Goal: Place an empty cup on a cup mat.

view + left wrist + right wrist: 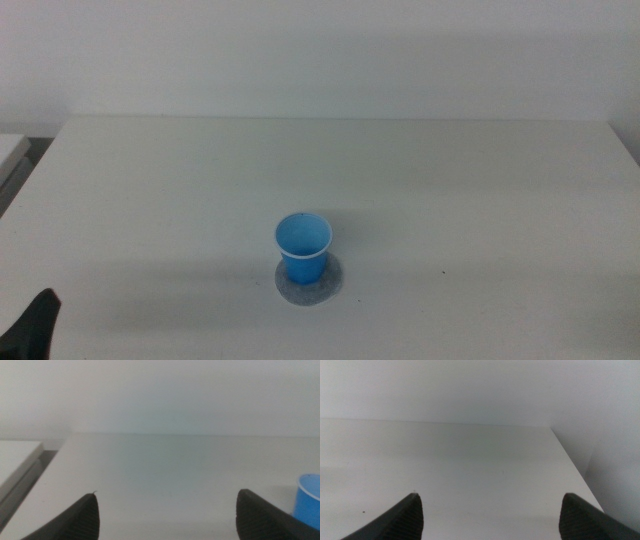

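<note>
The bright blue cup (303,247) stands upright on the speckled grey cup mat (309,285) near the table's front middle. Its inside is empty. My left gripper (167,515) is open and empty, raised over the front left corner of the table; one jaw tip shows in the middle view (32,325). The cup's edge shows in the left wrist view (309,501), beside one jaw and apart from it. My right gripper (490,515) is open and empty; it is out of the middle view and faces bare table.
The white table (450,190) ends at a pale wall behind. A lower white surface (10,150) stands beyond the table's left edge. The table's right edge (572,467) shows in the right wrist view.
</note>
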{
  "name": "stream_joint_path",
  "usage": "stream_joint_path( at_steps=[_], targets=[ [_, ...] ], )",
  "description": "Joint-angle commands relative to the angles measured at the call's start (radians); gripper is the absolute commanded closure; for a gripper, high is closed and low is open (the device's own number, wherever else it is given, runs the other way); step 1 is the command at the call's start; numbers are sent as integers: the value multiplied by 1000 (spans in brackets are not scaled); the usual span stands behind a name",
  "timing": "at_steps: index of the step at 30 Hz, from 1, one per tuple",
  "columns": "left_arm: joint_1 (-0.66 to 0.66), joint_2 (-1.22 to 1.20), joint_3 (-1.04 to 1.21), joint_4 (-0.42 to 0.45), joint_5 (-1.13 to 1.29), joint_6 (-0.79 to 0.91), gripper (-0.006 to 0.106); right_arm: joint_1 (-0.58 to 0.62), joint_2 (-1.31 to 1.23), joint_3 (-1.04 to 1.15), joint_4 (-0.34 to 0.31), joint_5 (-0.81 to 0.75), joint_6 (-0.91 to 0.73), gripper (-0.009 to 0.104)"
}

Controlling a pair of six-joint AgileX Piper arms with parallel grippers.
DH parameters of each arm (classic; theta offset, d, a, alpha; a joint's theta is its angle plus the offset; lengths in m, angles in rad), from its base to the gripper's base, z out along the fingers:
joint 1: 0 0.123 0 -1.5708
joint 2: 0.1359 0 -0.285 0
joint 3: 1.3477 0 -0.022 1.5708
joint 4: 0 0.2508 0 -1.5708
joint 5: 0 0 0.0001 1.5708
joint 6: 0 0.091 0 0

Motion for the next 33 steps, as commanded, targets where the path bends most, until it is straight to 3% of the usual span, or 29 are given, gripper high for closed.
stream_joint_path(
  at_steps=[1, 9, 16, 33],
  targets=[
    [11, -56, 7, -14, 40, -3, 7, 1, -5, 3, -7, -7, -4, 2],
    [9, -108, 7, -20, 32, 8, 7, 1, -5, 3, -7, -7, -4, 2],
    [13, -112, 7, -163, 60, 186, 7, 1, -5, 3, -7, -7, -4, 2],
    [18, -112, 7, -108, 58, 188, 7, 1, -5, 3, -7, -7, -4, 2]
  ],
)
